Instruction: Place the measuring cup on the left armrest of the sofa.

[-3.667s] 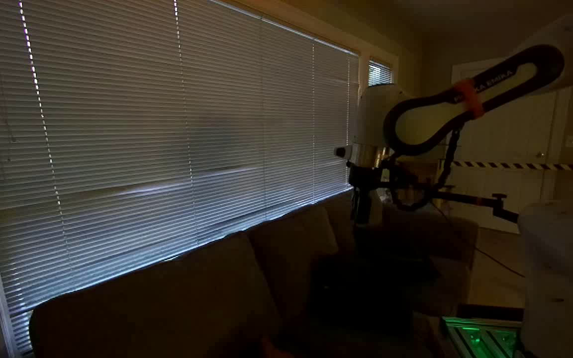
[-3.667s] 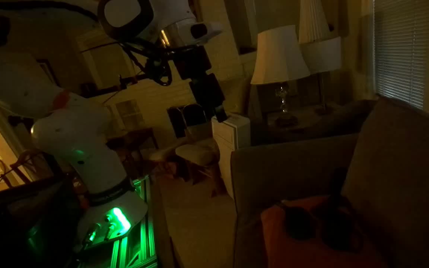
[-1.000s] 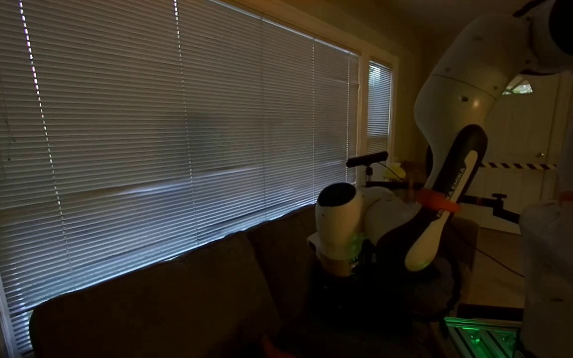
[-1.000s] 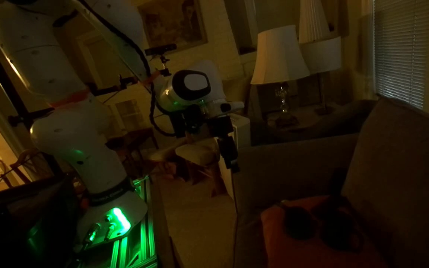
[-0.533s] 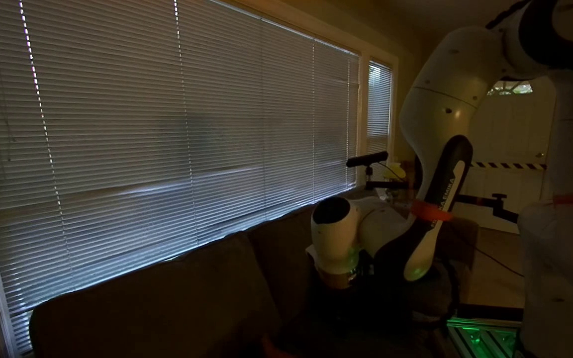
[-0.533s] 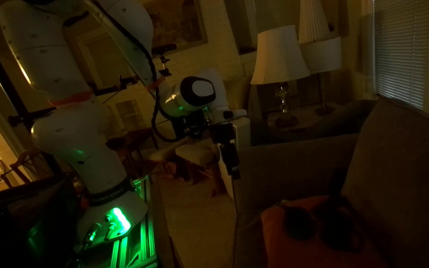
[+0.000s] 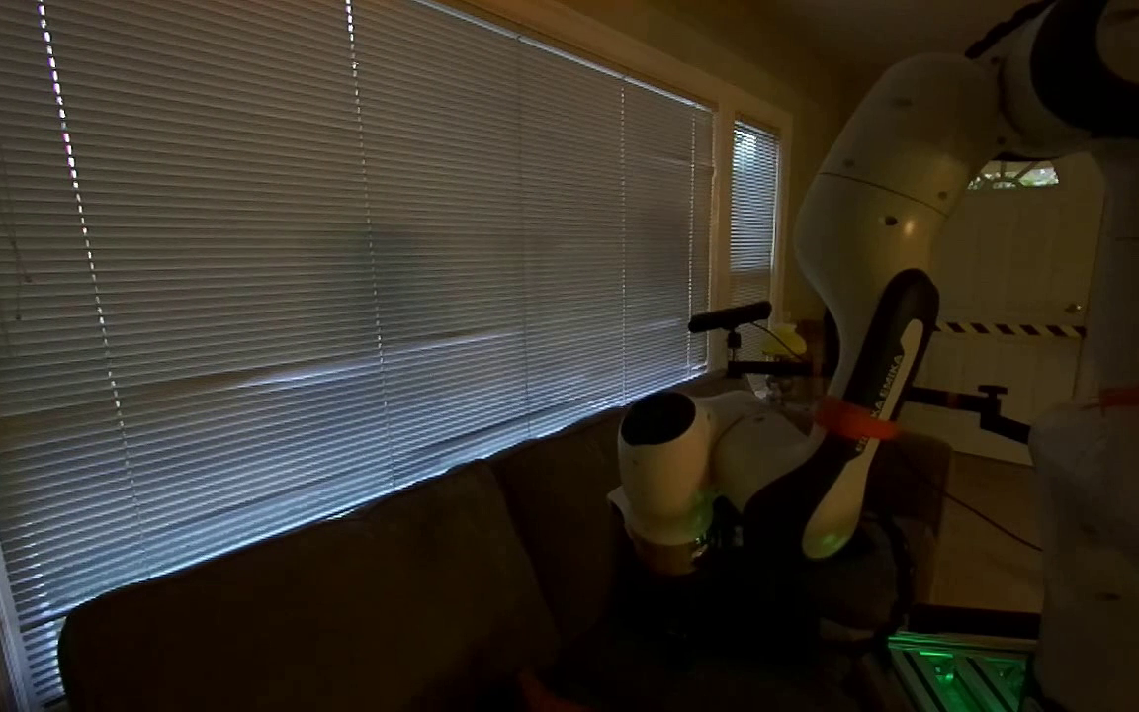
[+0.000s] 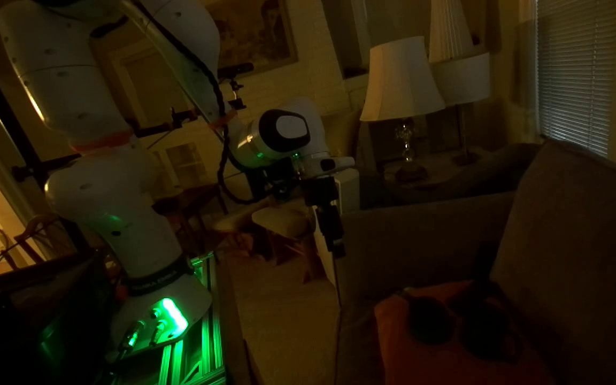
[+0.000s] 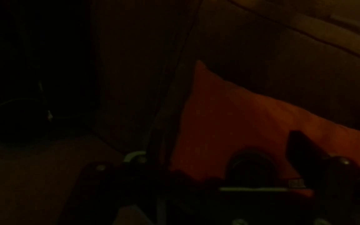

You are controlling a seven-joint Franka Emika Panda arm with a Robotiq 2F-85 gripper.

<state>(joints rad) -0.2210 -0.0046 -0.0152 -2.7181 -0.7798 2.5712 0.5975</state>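
Observation:
No whitish measuring cup shows; it is hidden or out of view. Two dark round things (image 8: 431, 321) lie on the orange pillow on the sofa (image 8: 580, 235), too dim to identify. One dark round thing also shows in the wrist view (image 9: 252, 168), beyond and between the fingers. The dark brown left armrest (image 8: 425, 224) stands at the sofa's end beyond the pillow. My gripper (image 8: 336, 248) points down by the armrest's front edge; contact cannot be judged. In the wrist view my gripper (image 9: 227, 147) is open with nothing visible between its fingertips.
The orange pillow (image 8: 399, 326) lies on the seat; it also shows in the wrist view (image 9: 223, 118). A white box (image 8: 348, 192) stands behind the armrest, with lamps (image 8: 401, 80) beyond. A camera on a stand (image 7: 731, 316) is near the arm. Blinds (image 7: 332, 297) run behind the sofa.
Since the oldest frames the arm has folded and my gripper has come down from above the white box to the armrest's front edge. Over the last half second nothing visibly moves.

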